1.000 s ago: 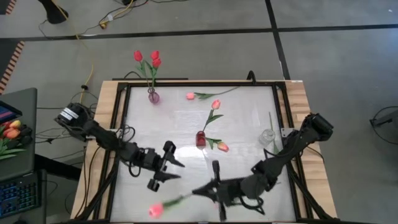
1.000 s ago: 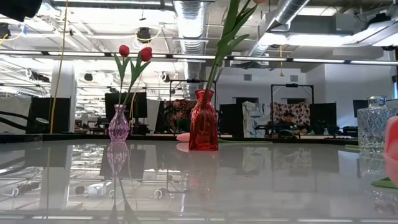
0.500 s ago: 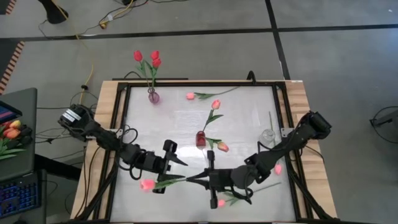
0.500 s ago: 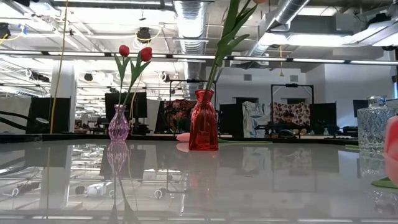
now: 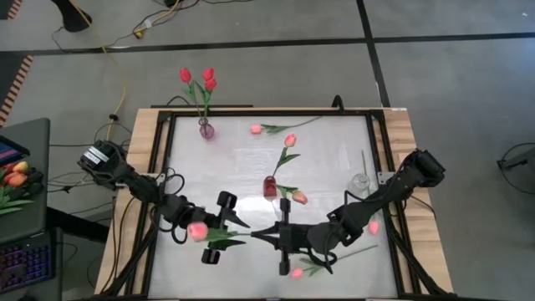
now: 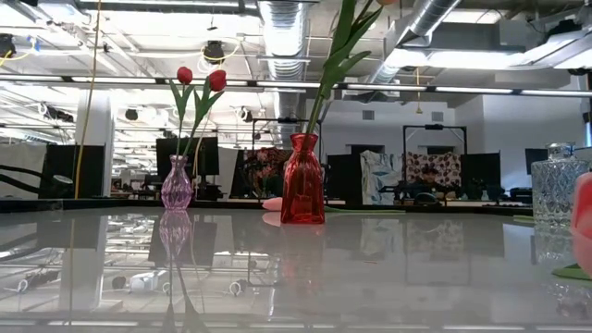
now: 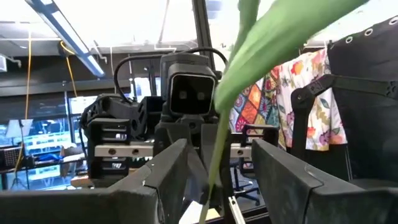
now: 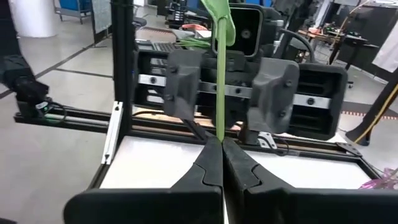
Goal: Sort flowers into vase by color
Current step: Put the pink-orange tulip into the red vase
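Note:
A pink-headed tulip (image 5: pixel 197 230) hangs level over the table's near middle, held by my right gripper (image 5: pixel 254 234), which is shut on its stem. Its head points toward the table's left and lies over my left arm. My left gripper (image 5: pixel 236 232) faces the right one and is open. Its two fingers stand on either side of the stem (image 7: pixel 214 163), as the left wrist view shows. Whether a finger grazes the stem, I cannot tell. The low view shows neither gripper. My right gripper pinches the tulip's thin green stem (image 8: pixel 219 127) between its two shut fingertips, near the stem's lower end. The fingers come level from the table's right and lie along the stem. The tulip is lifted clear and reaches away toward my left gripper.
A purple vase (image 5: pixel 206 129) with three red tulips stands at the far left. A red vase (image 5: pixel 270 186) with two pink tulips stands mid-table, and a clear glass vase (image 5: pixel 359 181) at the right. Loose tulips lie at the far middle (image 5: pixel 257 129) and near the near edge (image 5: pixel 296 272).
My right gripper has carried the tulip from the near edge toward the far edge and toward my left gripper. The head has swung from the near edge up to my left arm. The stem now runs between the left gripper's open fingers.

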`<state>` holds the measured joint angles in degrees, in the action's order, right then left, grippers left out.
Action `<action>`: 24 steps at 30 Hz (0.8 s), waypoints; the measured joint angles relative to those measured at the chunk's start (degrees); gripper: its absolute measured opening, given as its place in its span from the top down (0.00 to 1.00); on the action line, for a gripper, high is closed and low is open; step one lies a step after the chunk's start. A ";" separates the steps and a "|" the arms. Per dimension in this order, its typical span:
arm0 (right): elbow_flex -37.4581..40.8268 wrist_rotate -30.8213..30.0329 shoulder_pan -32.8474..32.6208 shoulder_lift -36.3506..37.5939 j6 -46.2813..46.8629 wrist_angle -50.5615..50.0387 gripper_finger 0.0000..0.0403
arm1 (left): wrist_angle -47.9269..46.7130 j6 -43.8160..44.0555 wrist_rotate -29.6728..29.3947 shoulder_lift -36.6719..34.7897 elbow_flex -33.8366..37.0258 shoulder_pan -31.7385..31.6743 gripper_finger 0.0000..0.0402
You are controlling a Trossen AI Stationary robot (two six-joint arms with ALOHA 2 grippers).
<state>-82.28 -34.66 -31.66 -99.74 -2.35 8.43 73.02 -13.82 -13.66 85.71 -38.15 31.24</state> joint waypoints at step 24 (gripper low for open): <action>0.00 0.24 0.33 0.00 1.03 -0.79 0.86 | -0.06 1.39 -3.22 0.00 0.00 0.04 1.00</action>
<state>-82.28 -34.41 -31.33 -99.74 -1.32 7.64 72.96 -12.43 -16.88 85.71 -38.15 31.29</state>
